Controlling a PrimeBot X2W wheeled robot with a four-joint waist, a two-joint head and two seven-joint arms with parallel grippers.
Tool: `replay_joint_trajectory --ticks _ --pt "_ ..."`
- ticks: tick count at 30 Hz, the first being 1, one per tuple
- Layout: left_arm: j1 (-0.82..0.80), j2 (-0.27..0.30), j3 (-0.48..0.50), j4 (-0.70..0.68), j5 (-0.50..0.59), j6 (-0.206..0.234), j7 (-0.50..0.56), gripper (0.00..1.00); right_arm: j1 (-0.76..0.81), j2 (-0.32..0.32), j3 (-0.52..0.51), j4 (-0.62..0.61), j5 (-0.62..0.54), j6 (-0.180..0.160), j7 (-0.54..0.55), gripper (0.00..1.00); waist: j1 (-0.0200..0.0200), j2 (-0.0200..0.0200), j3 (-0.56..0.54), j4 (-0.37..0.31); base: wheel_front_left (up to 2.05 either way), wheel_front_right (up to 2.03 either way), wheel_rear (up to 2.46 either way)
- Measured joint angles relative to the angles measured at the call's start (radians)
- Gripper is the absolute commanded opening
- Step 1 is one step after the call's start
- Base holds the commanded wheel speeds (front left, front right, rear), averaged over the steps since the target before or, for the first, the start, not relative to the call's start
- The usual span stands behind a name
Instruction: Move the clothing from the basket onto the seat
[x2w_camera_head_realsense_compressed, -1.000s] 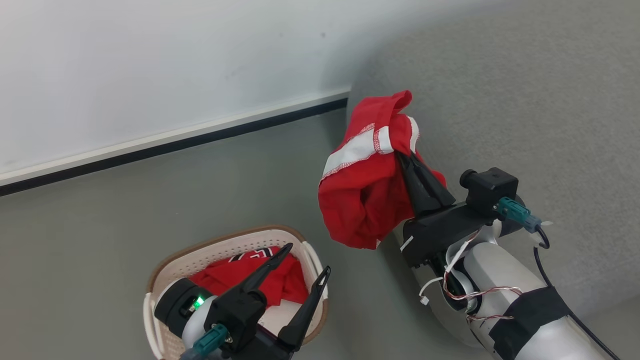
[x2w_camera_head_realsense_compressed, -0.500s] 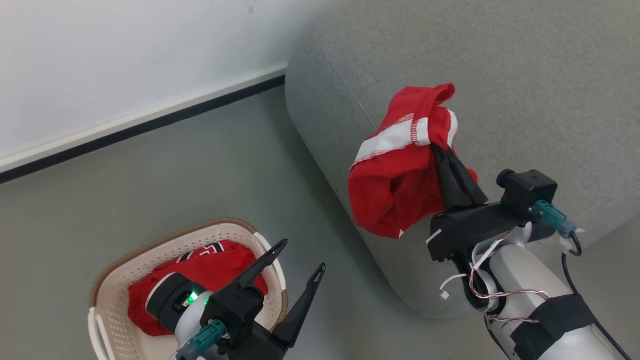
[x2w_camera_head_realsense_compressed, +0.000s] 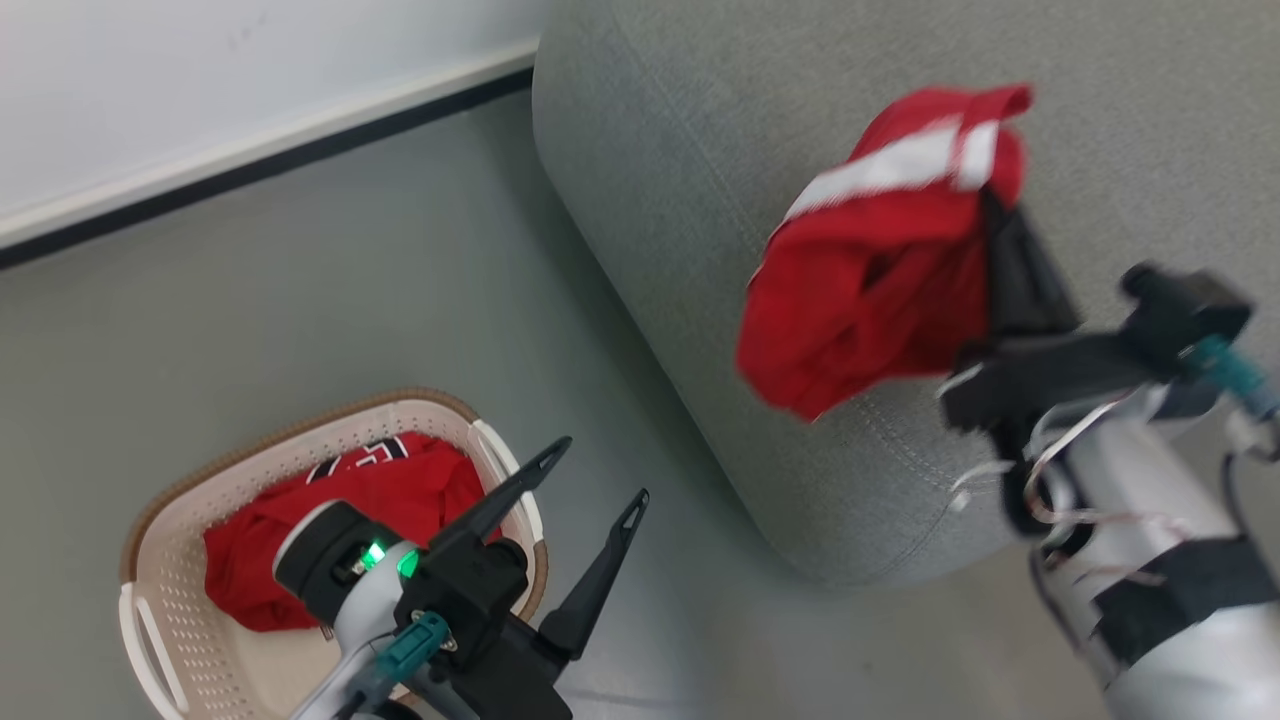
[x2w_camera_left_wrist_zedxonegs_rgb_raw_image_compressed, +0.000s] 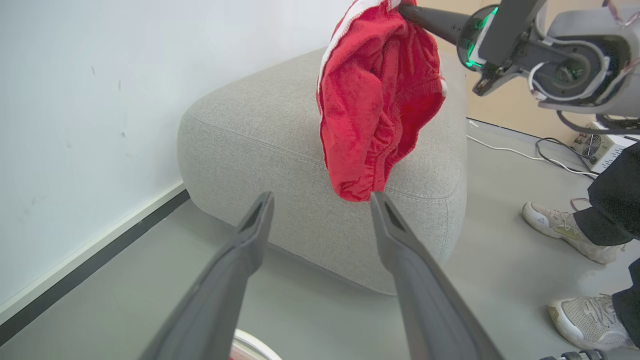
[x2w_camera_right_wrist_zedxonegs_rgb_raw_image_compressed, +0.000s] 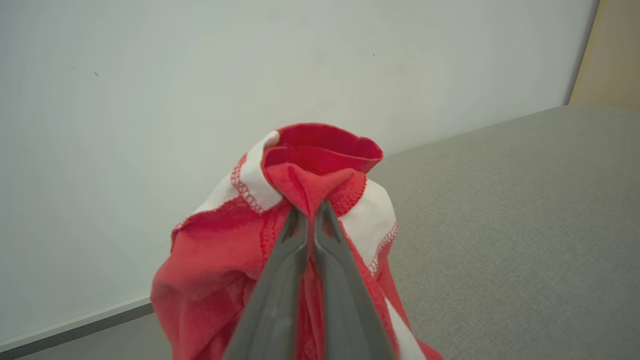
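My right gripper (x2w_camera_head_realsense_compressed: 990, 200) is shut on a red garment with white trim (x2w_camera_head_realsense_compressed: 880, 260), holding it in the air over the near corner of the grey seat (x2w_camera_head_realsense_compressed: 700, 150). The same garment (x2w_camera_left_wrist_zedxonegs_rgb_raw_image_compressed: 380, 100) hangs in front of the seat (x2w_camera_left_wrist_zedxonegs_rgb_raw_image_compressed: 250, 130) in the left wrist view, and bunches around my pinched fingers (x2w_camera_right_wrist_zedxonegs_rgb_raw_image_compressed: 312, 215) in the right wrist view. A second red garment with numerals (x2w_camera_head_realsense_compressed: 330, 500) lies in the cream basket (x2w_camera_head_realsense_compressed: 200, 480) on the floor. My left gripper (x2w_camera_head_realsense_compressed: 600, 470) stands open above the basket's right rim, holding nothing.
A white wall with a dark baseboard (x2w_camera_head_realsense_compressed: 250, 170) runs behind the basket and seat. A person's feet in pale sneakers (x2w_camera_left_wrist_zedxonegs_rgb_raw_image_compressed: 565, 230) stand on the grey floor beside the seat, near cables and a small box (x2w_camera_left_wrist_zedxonegs_rgb_raw_image_compressed: 600, 150).
The camera has swung, shifting the whole head view. My right gripper has carried the red garment sideways over the seat's corner. The left gripper stays open above the basket.
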Motion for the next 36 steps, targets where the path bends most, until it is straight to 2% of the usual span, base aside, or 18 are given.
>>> replay_joint_trajectory --ticks 16,26,32,36 --pt "-0.093 0.039 -0.005 -0.076 0.011 -0.026 0.038 1.0 -0.235 -0.132 -0.235 0.04 0.0 -0.018 -0.007 0.0 0.0001 0.0001 0.147 0.05 0.0 0.0 0.0" --pt "-0.151 0.06 -0.009 -0.121 0.018 -0.035 0.06 1.0 -0.308 -0.2 -0.315 0.107 0.0 -0.022 -0.007 0.0 0.0002 0.0 0.248 0.086 0.0 0.0 0.0" --pt "-0.174 0.08 -0.006 -0.133 0.018 -0.035 0.065 1.0 -0.308 -0.197 -0.313 0.163 0.0 -0.022 -0.007 0.0 0.0002 0.0 0.299 0.102 0.0 0.0 0.0" --pt "-0.189 0.088 -0.007 -0.132 0.017 -0.043 0.065 1.0 -0.307 -0.169 -0.306 0.216 0.0 -0.021 -0.007 0.0 0.0002 0.0 0.334 0.111 0.0 0.0 0.0"
